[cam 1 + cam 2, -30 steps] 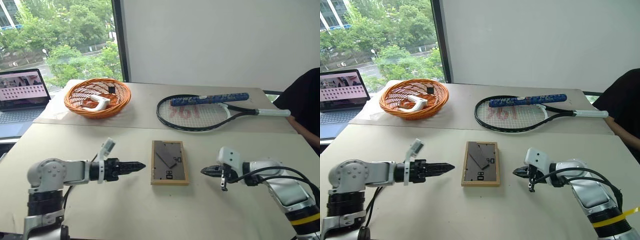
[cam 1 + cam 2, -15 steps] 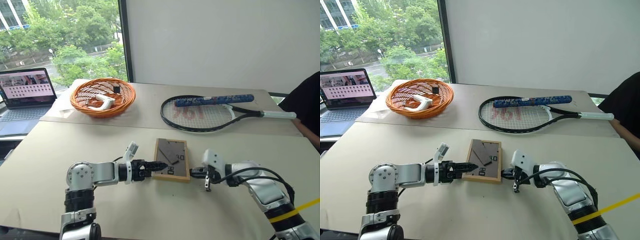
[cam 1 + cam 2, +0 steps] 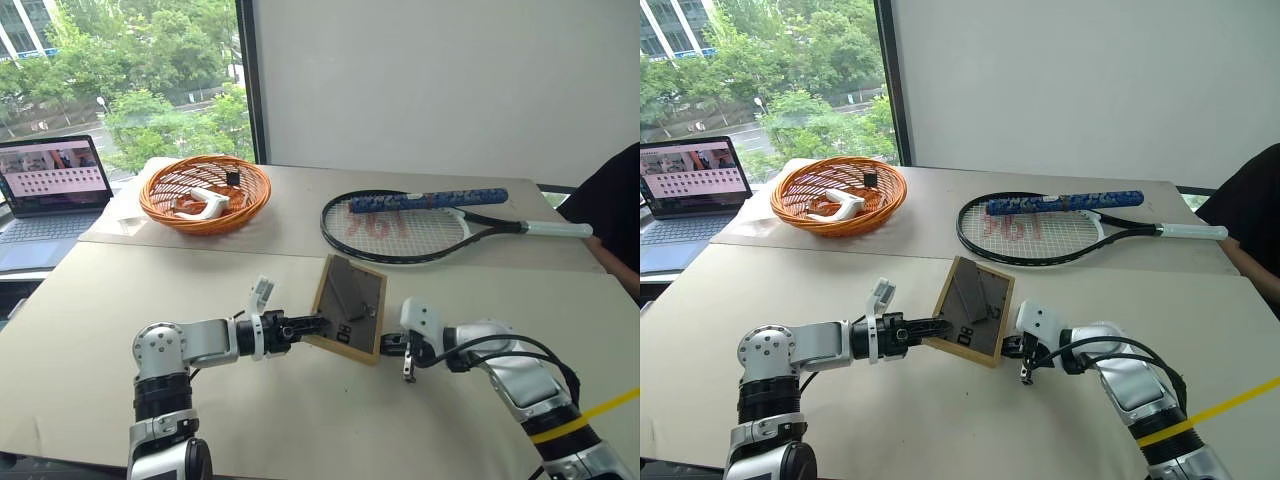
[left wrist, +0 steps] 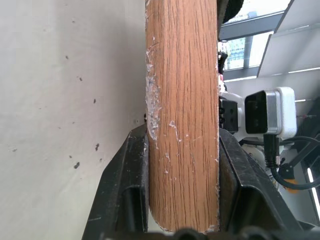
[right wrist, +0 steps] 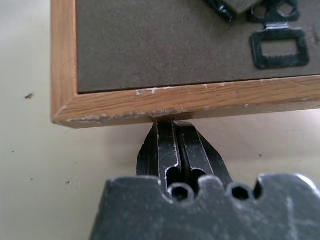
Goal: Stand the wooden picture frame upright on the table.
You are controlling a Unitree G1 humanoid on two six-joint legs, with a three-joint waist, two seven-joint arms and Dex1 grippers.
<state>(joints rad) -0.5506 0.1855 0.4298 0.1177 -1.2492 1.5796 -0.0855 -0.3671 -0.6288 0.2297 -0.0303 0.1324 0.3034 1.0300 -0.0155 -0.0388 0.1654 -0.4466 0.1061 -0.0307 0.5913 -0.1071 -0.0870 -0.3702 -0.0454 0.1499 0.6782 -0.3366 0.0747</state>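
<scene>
The wooden picture frame [image 3: 350, 305] is tipped up off the table [image 3: 450, 420], its dark grey back with the stand flap facing me. Its lower right edge is still down near the tabletop. My left gripper [image 3: 318, 322] is shut on the frame's left wooden edge; the left wrist view has the light-wood edge [image 4: 182, 100] clamped between both black fingers [image 4: 135, 175]. My right gripper [image 3: 385, 345] is shut and empty. In the right wrist view its tips [image 5: 174, 127] touch the underside of the frame's right edge [image 5: 175, 107].
An orange wicker basket [image 3: 205, 193] with a white object stands at the back left, beside an open laptop [image 3: 50, 180]. A tennis racket [image 3: 400, 225] lies behind the frame. A person's dark sleeve [image 3: 615, 210] is at the right edge.
Both grippers closed in on the frame from either side. The left gripper shut on its left edge and the frame went from lying flat to tilted up. The camera shifted early on.
</scene>
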